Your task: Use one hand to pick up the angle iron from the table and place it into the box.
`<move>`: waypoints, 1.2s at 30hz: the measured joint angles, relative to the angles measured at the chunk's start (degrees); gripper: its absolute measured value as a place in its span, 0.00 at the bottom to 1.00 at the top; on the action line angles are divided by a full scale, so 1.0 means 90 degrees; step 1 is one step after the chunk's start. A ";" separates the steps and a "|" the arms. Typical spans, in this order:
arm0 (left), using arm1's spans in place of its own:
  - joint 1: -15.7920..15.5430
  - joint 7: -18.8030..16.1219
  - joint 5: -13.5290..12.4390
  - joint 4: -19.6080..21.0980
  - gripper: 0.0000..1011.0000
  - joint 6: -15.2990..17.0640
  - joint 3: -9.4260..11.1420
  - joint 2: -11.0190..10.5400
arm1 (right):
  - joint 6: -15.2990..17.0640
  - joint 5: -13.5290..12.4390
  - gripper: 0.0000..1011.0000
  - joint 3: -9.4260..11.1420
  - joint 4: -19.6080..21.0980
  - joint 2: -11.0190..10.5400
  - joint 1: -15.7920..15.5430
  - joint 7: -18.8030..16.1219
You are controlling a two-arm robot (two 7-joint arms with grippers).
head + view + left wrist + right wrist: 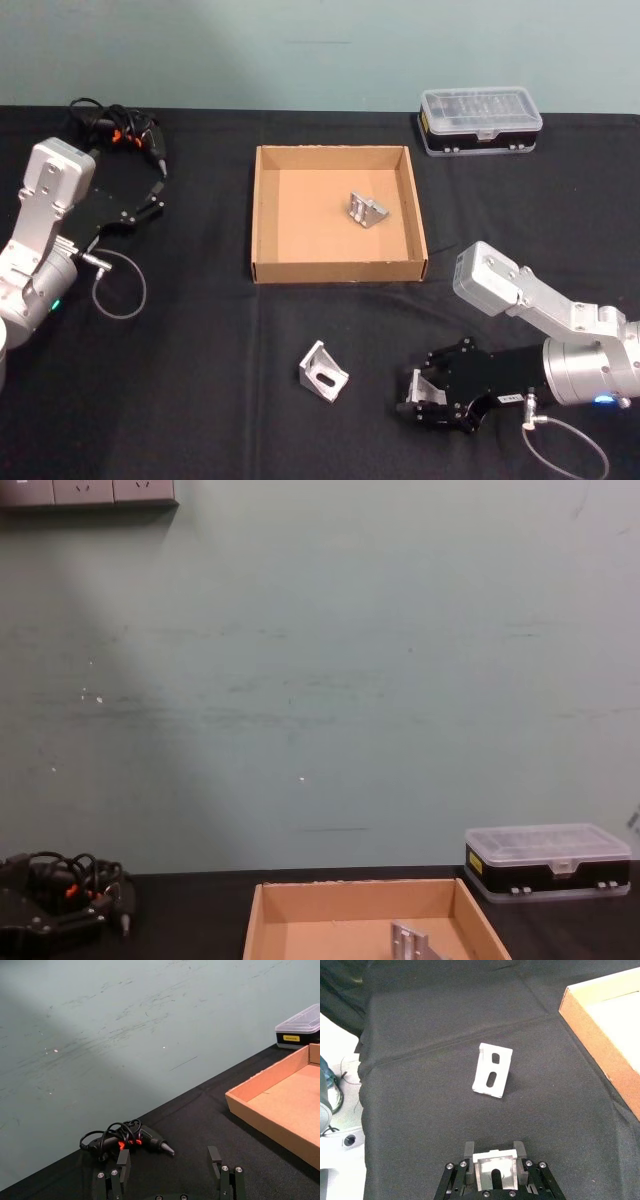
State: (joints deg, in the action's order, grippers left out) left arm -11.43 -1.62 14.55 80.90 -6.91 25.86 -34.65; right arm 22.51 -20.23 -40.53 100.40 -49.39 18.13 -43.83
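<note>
While the fingers [519, 1150] of the right gripper [412, 392] clamp a held bracket [492, 1175] at 5 o'clock on the table [200, 400], a loose bracket [322, 372] lies near at 6 o'clock. A third bracket [367, 210] sits inside the box [260, 215]. The left gripper [157, 192] is at 9 o'clock, fingers apart.

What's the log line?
right gripper: front-right, shut on angle iron | second angle iron: on table | third angle iron: in box | left gripper: open, parked left

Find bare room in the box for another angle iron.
Bare: box's left half, from left wall to the angle iron inside. Tighter beside right wall. Right gripper at table front grips another iron; left gripper parked far left.
</note>
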 joint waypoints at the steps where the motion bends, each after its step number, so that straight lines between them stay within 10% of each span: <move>1: 0.0000 0.0000 0.0000 0.0000 0.99 0.0000 0.0000 0.0000 | -0.0002 0.0002 0.46 0.0000 -0.0008 0.0007 0.0004 0.0000; 25: 0.0000 0.0000 0.0000 0.0000 0.99 0.0000 0.0000 0.0000 | -0.0351 -0.0243 0.46 0.0251 -0.0197 0.0672 0.0592 0.0202; 36: 0.0000 0.0000 0.0000 0.0000 0.99 0.0000 0.0000 0.0000 | -0.0913 0.0296 0.46 0.0151 -0.1118 0.1391 0.1252 0.0521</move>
State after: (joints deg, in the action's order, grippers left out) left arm -11.43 -1.62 14.55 80.90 -6.91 25.86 -34.65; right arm 14.29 -17.57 -39.17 90.34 -36.88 29.40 -39.13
